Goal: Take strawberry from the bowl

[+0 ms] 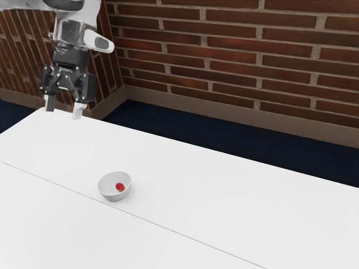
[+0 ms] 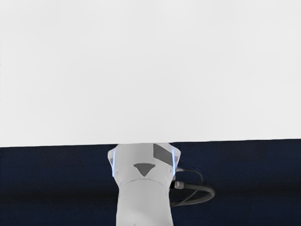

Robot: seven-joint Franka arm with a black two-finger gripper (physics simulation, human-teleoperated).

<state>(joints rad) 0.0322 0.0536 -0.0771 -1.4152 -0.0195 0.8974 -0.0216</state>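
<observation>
The exterior view shows me the strawberry [image 1: 120, 186] lying inside the bowl [image 1: 113, 198], close to its middle. I'd worry that a grab coming down off-centre could catch the rim and tip the bowl, or that a shallow pinch could let the round fruit roll. The gripper [image 1: 64, 106] points downward, well apart from both, its fingers spread and empty.

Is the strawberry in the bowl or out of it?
In: the red strawberry shows inside the white bowl's rim.
</observation>
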